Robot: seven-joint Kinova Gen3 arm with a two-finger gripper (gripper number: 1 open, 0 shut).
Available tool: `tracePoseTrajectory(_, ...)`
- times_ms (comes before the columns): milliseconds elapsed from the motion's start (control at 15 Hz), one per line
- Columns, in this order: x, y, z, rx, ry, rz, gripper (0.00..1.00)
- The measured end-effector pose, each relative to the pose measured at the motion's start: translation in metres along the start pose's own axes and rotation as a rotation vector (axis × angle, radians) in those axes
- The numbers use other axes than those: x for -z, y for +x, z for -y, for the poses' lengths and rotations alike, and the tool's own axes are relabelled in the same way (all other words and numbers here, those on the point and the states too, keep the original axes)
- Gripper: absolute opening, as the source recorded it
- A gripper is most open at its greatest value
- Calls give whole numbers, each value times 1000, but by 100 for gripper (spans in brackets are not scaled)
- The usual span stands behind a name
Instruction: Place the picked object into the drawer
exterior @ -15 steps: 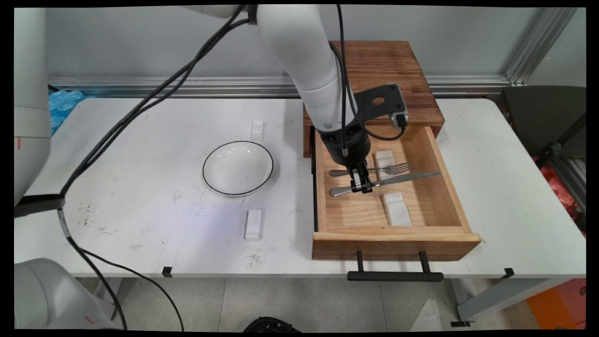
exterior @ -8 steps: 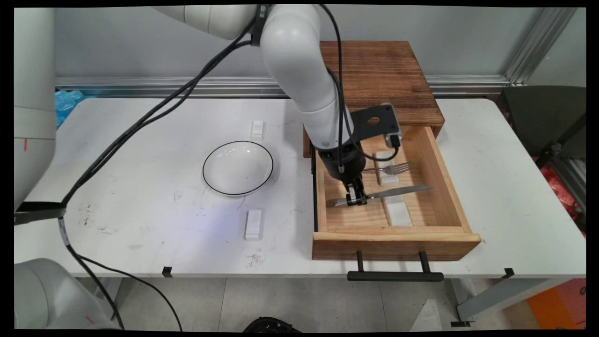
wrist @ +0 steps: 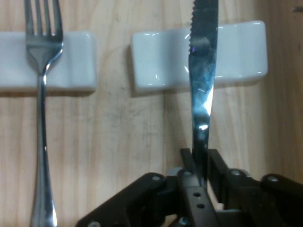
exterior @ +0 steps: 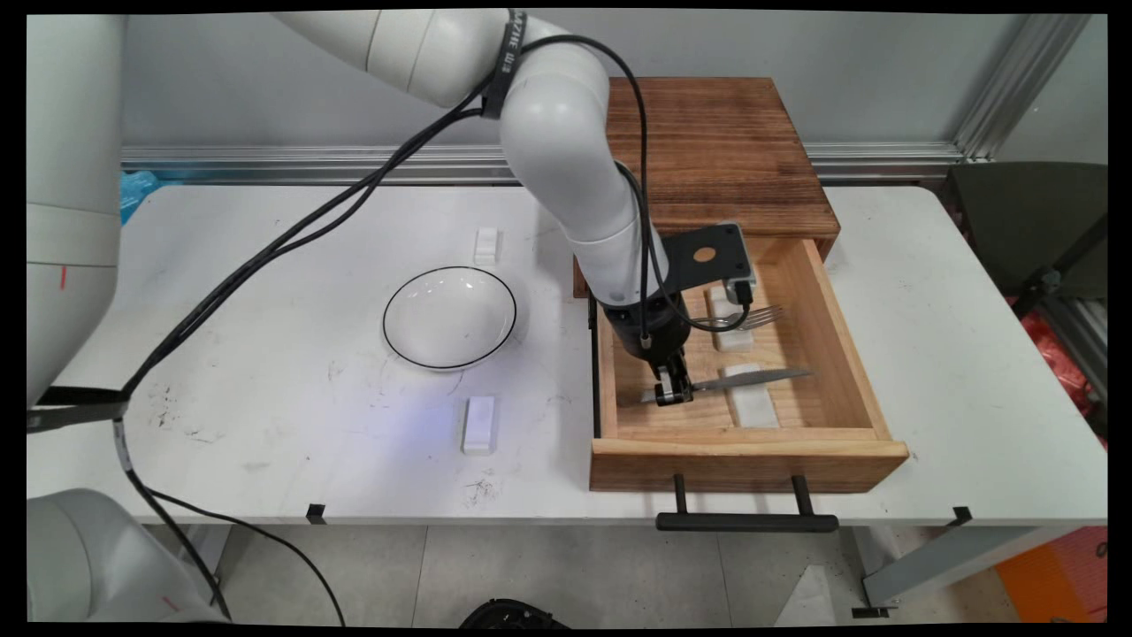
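My gripper (exterior: 674, 391) (wrist: 201, 163) is down inside the open wooden drawer (exterior: 849, 372) and shut on a steel knife (exterior: 752, 379) (wrist: 203, 80) at its handle. The knife's blade lies across the nearer white rest (exterior: 752, 405) (wrist: 236, 54) toward the drawer's right side. A fork (exterior: 752, 316) (wrist: 42, 118) lies farther back in the drawer with its tines on the other white rest (exterior: 727, 339) (wrist: 75, 59), parallel to the knife.
The drawer sticks out of a dark wooden cabinet (exterior: 716, 141) at the back right, its black handle (exterior: 747, 522) past the table's front edge. A white bowl (exterior: 449, 317) sits left of the drawer, with small white rests behind (exterior: 485, 244) and before (exterior: 478, 425) it.
My gripper has carried the knife toward the drawer's front and lower, bringing its blade down over the nearer white rest. The fork has stayed where it was.
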Motion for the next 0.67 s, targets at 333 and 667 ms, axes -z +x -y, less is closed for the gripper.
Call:
tracePoseTrajectory(333,-8,-2,1,-3,4,-10,100)
tracePoseTrajectory(667,-6,-4,9,-9,20,-24,100)
